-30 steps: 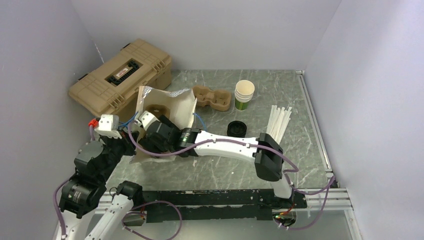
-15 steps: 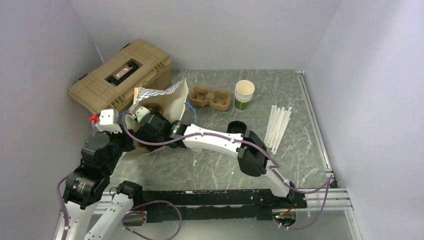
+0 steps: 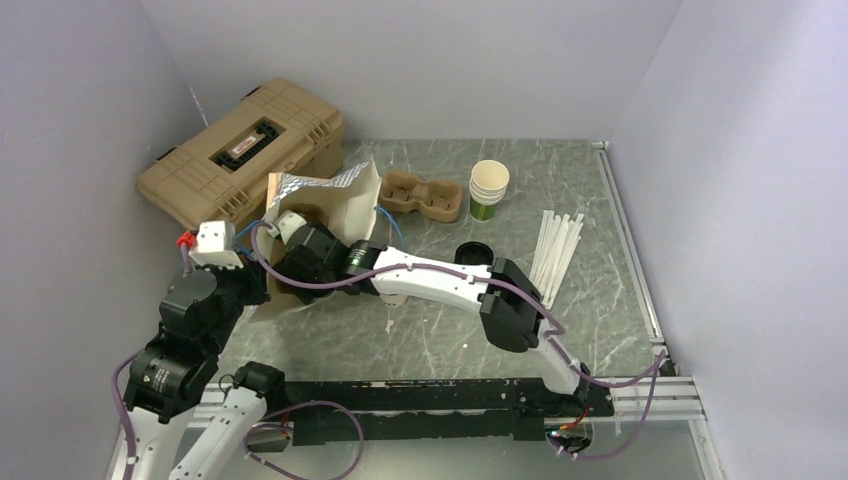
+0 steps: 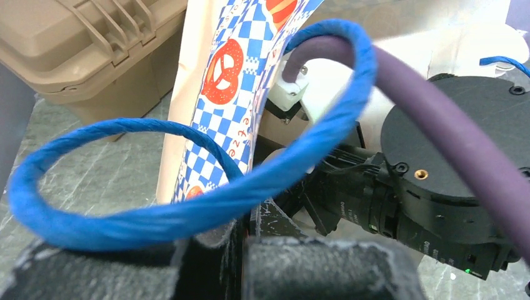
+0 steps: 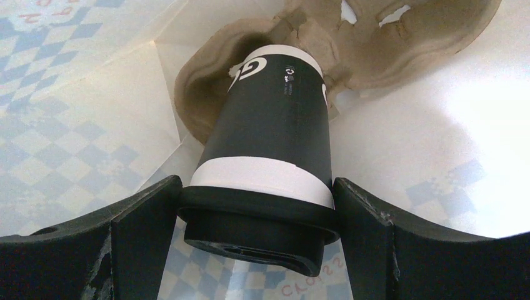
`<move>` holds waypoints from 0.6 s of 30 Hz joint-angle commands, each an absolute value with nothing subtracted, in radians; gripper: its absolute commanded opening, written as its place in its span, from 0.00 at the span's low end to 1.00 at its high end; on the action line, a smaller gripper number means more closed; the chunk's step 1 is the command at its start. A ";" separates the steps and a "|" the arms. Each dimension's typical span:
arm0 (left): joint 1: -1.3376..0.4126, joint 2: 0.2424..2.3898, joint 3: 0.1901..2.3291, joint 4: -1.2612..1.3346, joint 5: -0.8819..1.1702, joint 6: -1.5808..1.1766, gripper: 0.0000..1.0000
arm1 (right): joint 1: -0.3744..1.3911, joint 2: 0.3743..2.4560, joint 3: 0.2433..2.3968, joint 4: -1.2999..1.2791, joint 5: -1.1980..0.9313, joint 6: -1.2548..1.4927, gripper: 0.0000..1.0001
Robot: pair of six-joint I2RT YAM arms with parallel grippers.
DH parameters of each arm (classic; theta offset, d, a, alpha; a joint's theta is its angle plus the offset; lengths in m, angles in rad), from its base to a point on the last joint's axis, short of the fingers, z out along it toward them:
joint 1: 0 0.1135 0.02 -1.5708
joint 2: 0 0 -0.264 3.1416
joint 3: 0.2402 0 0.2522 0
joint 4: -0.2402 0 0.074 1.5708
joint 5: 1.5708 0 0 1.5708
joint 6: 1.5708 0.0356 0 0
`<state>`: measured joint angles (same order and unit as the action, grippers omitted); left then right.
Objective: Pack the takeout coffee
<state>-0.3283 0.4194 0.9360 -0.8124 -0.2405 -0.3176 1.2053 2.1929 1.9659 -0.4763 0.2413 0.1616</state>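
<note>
Two grippers are at work, each on one thing. The left gripper (image 4: 240, 240) has its fingers pressed together on the rim of the one paper bag (image 4: 215, 87). A blue rope handle (image 4: 125, 212) loops over those fingers. A second handle (image 3: 388, 222) shows on the bag's other side.

The right gripper (image 5: 256, 187) reaches into the bag. Its fingers (image 5: 147, 215) are clamped on either side of the one coffee (image 5: 275, 137), gripping it at the black lid (image 5: 259, 234).

The coffee is a black-sleeved cup with white bands. Its long axis runs along the right fingers, with the lid toward the wrist and the base pointing away past the fingertips. The base meets a well of a pulp carrier (image 5: 206, 94) lying deeper in the bag. Whether it is fully seated cannot be told.

There are two carriers in all. The spare carrier (image 3: 425, 195) sits outside the bag, beyond the right fingers.

Well apart from both pairs of fingers, out along the right arm's side, are:
- one small pile of black lids (image 3: 472, 255);
- one stack of lidless cups (image 3: 489, 188), which stands just beside the spare carrier;
- one fan of white straws (image 3: 555, 250), too fine to count.

Beyond the left fingers, just beside the bag, stands one tan toolbox (image 3: 245, 150).
</note>
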 commanded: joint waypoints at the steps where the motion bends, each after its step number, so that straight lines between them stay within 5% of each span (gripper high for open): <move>1: -0.334 0.408 0.951 -0.810 -0.183 -0.342 0.00 | 1.192 2.090 1.908 -0.444 0.276 0.170 0.85; 6: -0.334 0.407 0.951 -0.808 -0.172 -0.339 0.00 | 1.201 2.023 1.884 -0.425 0.284 0.173 0.99; 18: -0.334 0.395 0.949 -0.804 -0.145 -0.332 0.00 | 1.217 1.894 1.790 -0.383 0.274 0.177 1.00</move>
<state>-0.3309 0.4023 0.9371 -0.8135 -0.1753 -0.3275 1.2079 1.9717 1.8114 -0.4320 0.2600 0.1658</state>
